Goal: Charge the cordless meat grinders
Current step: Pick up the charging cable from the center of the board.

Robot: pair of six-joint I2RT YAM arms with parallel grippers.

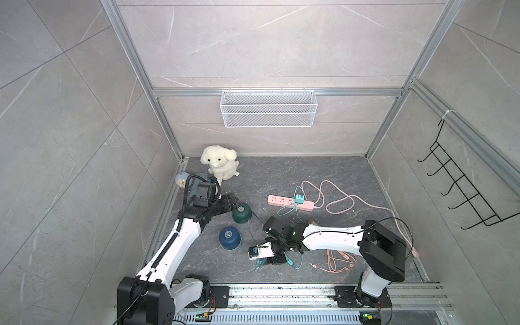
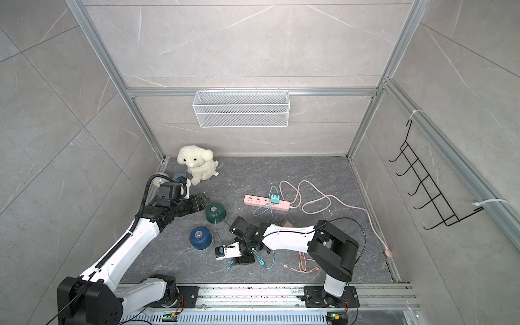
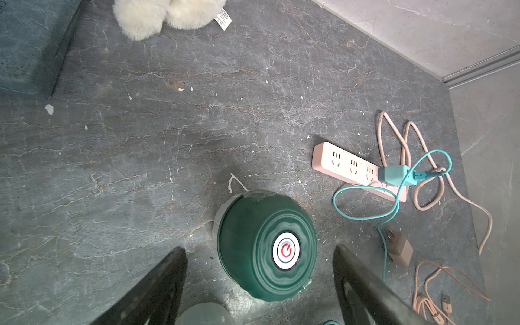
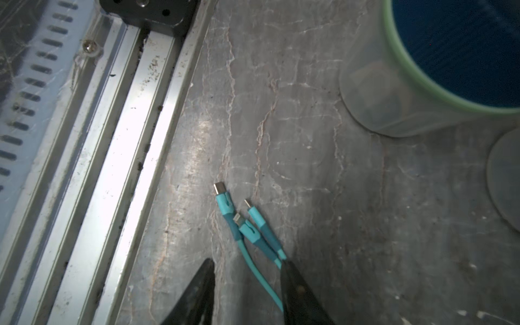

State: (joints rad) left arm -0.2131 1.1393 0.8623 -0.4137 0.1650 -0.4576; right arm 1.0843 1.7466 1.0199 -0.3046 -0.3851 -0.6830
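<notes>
Straddling the teal cable [image 4: 264, 284], right gripper [image 4: 247, 261] half-parted, unclamped — left gripper [image 3: 259, 248] wide, empty — blue grinder [image 4: 455, 50] cut off.

Glossy white shells [image 1: 334, 239], boxy black joints [image 1: 384, 253]. Ribbed black conduit [image 1: 184, 199] along the left arm [image 1: 183, 235]; thin black wire [image 1: 394, 217] looping over the right arm [image 1: 315, 236]. The right pincer [image 4: 247, 261] has tapered black fingers [image 4: 295, 289].

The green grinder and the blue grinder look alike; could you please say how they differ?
The green grinder is dark green; the blue grinder is dark blue. The green grinder stands farther back; the blue grinder is nearer the front rail. The green grinder sits partly between the open jaws of the left gripper, untouched; the blue grinder has the right gripper near it, jaws astride a teal cable. Both stand upright, round hub on top.
</notes>
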